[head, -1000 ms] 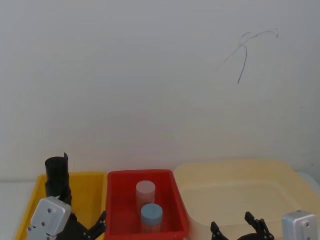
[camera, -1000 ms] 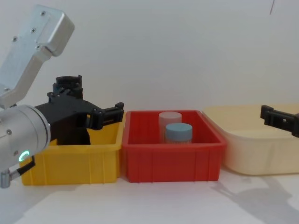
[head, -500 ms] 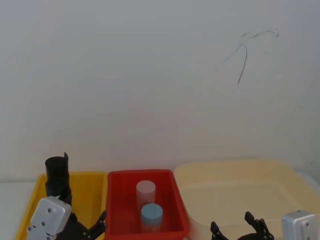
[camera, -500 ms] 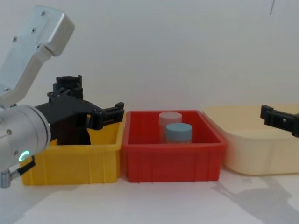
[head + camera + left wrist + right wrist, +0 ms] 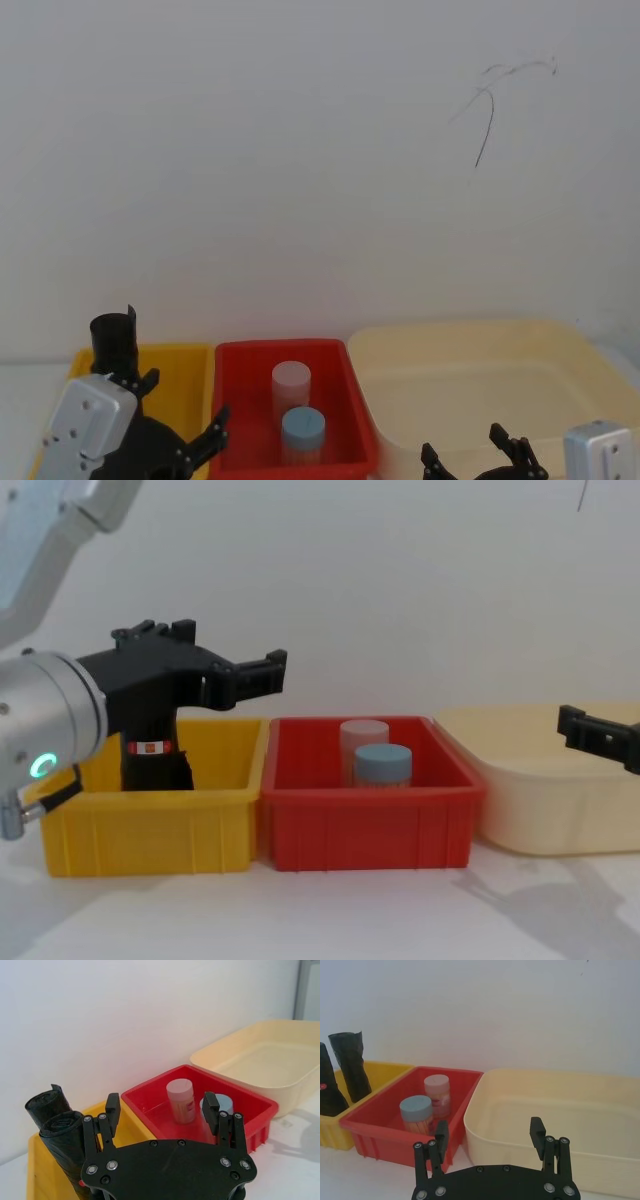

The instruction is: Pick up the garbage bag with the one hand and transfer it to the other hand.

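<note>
The garbage bag is a black roll with a small red-and-white label, standing upright in the yellow bin. The right wrist view catches it at the edge. My left gripper hovers open above the bin's right half, in front of the bag's upper part and not gripping it. In the left wrist view the bag stands just outside one finger of the left gripper. My right gripper is open and idle over the cream tub.
A plain black roll stands behind the bag in the same bin. The red bin in the middle holds two jars, a pale-lidded one and a blue-lidded one. A white wall rises close behind the bins.
My left gripper has risen and shifted right, uncovering the bag's label in the chest view. The right gripper and the bins have not moved.
</note>
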